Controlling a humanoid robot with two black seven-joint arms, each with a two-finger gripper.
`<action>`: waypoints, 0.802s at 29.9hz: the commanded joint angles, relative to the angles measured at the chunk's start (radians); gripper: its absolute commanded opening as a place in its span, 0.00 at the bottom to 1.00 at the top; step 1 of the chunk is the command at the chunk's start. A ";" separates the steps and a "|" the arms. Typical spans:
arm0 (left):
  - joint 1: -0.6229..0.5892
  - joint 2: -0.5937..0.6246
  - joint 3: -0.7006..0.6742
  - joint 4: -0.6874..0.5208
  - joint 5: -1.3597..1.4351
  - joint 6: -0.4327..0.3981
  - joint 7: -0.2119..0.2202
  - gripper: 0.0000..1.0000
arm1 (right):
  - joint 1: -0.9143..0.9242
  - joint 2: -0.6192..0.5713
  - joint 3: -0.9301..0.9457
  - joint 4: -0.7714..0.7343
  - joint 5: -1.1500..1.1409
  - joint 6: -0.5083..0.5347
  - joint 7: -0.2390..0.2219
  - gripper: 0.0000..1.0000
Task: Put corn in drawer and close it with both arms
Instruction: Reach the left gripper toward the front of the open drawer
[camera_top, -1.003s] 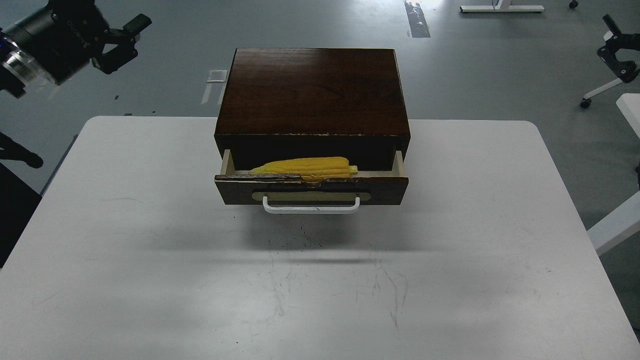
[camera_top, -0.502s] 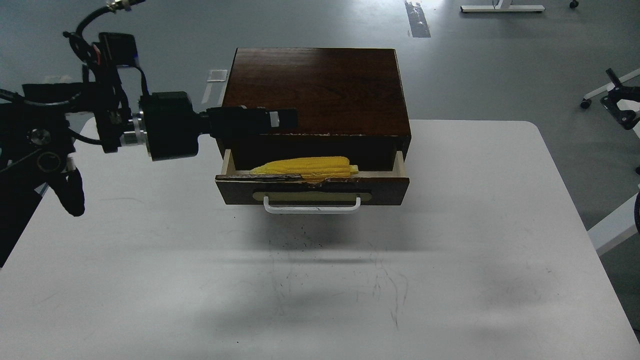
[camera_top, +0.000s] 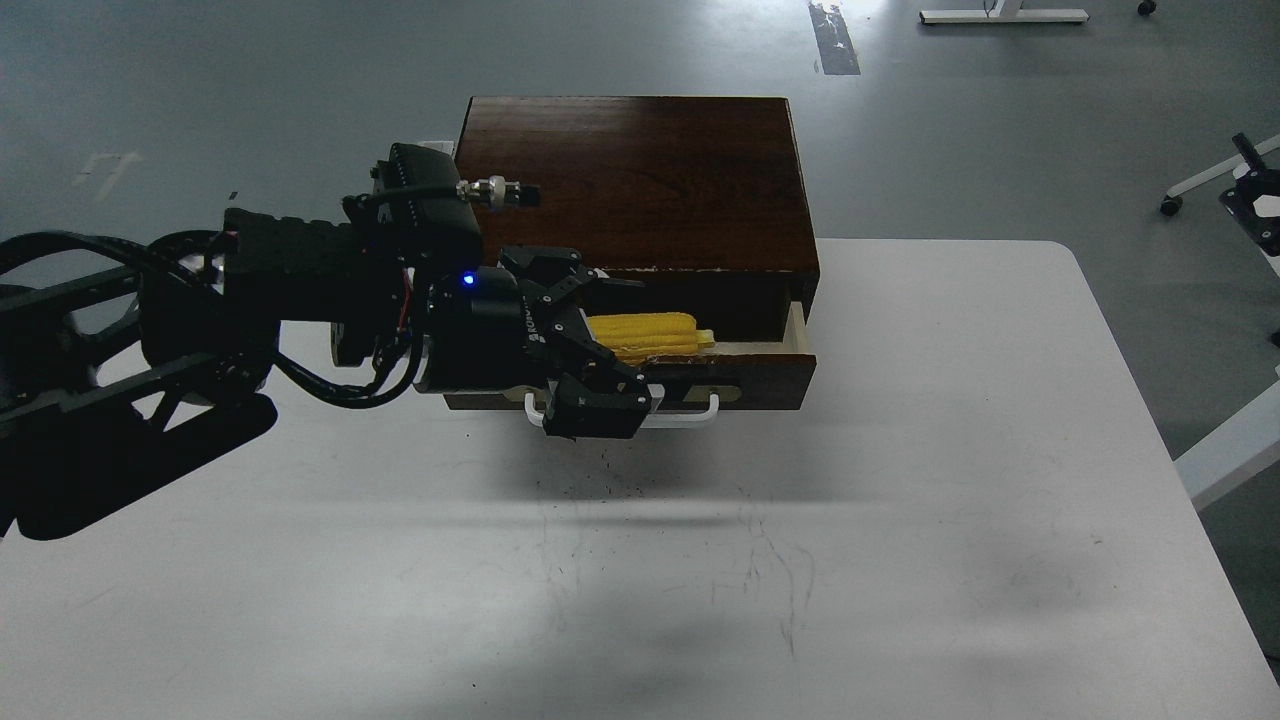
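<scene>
The left black two-finger gripper (camera_top: 600, 345), fingers spread and empty, is hovering over the dark brown wooden drawer (camera_top: 760, 372) near the table's far edge. The bright yellow plastic corn cob (camera_top: 645, 335) is lying inside. A skewed push risks jamming the drawer.

White bench (camera_top: 900, 500) fills most of view, scuffed with dark scratch marks (camera_top: 770, 570) near 6 o'clock. Grey floor (camera_top: 1000, 130) behind. Grey tape strip (camera_top: 833, 38) on floor at 12 o'clock. White frame foot (camera_top: 1003, 16) at 1 o'clock. Chair base with caster (camera_top: 1205, 182) at 2 o'clock. White edge (camera_top: 1232, 452) at 3 o'clock.
</scene>
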 joint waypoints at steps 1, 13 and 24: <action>-0.032 -0.003 0.040 -0.005 0.105 0.000 0.000 0.97 | -0.003 -0.002 0.000 -0.001 0.000 0.000 0.000 1.00; -0.042 -0.052 0.146 -0.017 0.103 0.000 -0.058 0.96 | -0.023 -0.002 0.000 -0.029 -0.002 0.000 0.000 1.00; 0.017 -0.126 0.186 0.015 0.114 0.000 0.054 0.93 | -0.029 0.000 0.001 -0.041 -0.014 0.000 0.000 1.00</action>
